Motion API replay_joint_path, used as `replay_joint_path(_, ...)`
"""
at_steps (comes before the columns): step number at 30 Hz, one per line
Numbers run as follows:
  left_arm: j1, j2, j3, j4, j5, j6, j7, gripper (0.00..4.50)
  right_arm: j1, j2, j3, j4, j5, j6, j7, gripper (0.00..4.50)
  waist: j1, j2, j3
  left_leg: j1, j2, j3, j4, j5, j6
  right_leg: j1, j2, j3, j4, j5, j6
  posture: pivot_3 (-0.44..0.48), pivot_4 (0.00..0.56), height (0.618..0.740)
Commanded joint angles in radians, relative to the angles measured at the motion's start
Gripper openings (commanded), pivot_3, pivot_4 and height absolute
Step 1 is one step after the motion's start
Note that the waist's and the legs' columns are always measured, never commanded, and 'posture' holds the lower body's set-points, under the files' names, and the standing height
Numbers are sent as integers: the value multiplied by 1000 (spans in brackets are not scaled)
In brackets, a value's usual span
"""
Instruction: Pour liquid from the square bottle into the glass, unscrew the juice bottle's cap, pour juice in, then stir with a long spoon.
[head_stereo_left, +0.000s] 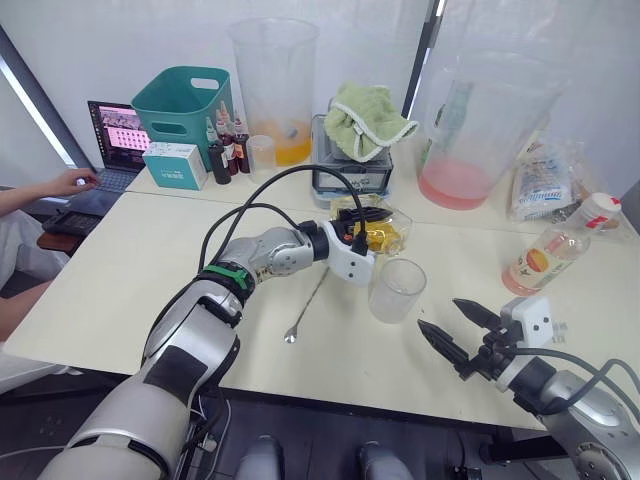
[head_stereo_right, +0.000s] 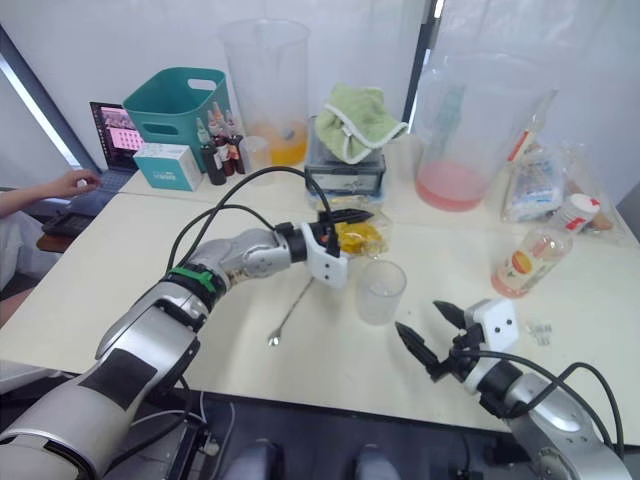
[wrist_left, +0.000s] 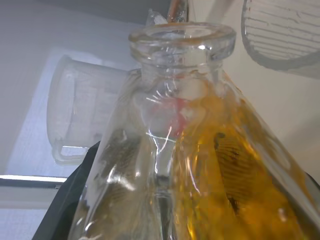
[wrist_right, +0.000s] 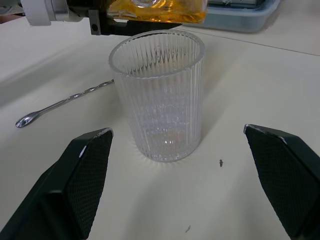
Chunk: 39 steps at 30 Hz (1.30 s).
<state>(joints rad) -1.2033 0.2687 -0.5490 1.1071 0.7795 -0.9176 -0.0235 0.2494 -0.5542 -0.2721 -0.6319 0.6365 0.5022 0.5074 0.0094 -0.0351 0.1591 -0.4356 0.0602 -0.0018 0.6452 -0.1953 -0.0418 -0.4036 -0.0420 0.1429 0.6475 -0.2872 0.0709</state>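
My left gripper (head_stereo_left: 368, 225) is shut on the square bottle (head_stereo_left: 385, 234), which is held tipped above the table just behind the glass (head_stereo_left: 396, 290). The bottle's neck (wrist_left: 180, 35) is open with no stopper, and yellow-orange liquid sits inside. The ribbed glass (wrist_right: 157, 95) stands upright and looks empty. My right gripper (head_stereo_left: 458, 325) is open, low over the table in front of the glass, its fingers (wrist_right: 85, 175) spread wider than it. The long spoon (head_stereo_left: 308, 305) lies flat left of the glass. The juice bottle (head_stereo_left: 548, 255) with its cap (head_stereo_left: 601, 210) on stands at the right.
Two huge clear pitchers (head_stereo_left: 275, 85) (head_stereo_left: 480, 125) stand at the back, with a green cloth on a grey box (head_stereo_left: 365, 125) between them. A teal basket (head_stereo_left: 185, 100), dropper bottles (head_stereo_left: 225, 150) and a laptop with a person's hand (head_stereo_left: 65, 183) are at the left.
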Motion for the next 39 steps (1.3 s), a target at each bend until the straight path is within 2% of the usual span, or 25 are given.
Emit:
replay_joint_path(1,-65,0,6,-19,3,-15,86,2830,-2,5,-6,-44,15,3,-9,4451,0,0,0,0,0,0,0,0,0,0,0,0,0,0,0,0,150,740)
replay_joint_path(7,-93,-4,-30,1,56,1,161,2830,-10,12,0,-48,23,10,-25,4451,2,0,0,0,0,0,0,0,-1,0,0,0,0,0,0,0,150,740)
replay_joint_path(21,-140,-31,-84,27,114,10,251,2830,-27,19,4,-45,32,22,-46,4451,3,0,0,0,0,0,0,1,-1,0,0,0,1,0,0,0,150,740)
replay_joint_path(39,-188,-31,-189,13,255,75,463,2830,-22,29,-10,-66,56,28,-62,4451,4,0,0,0,-1,0,0,2,-3,0,-1,0,2,0,1,0,150,740)
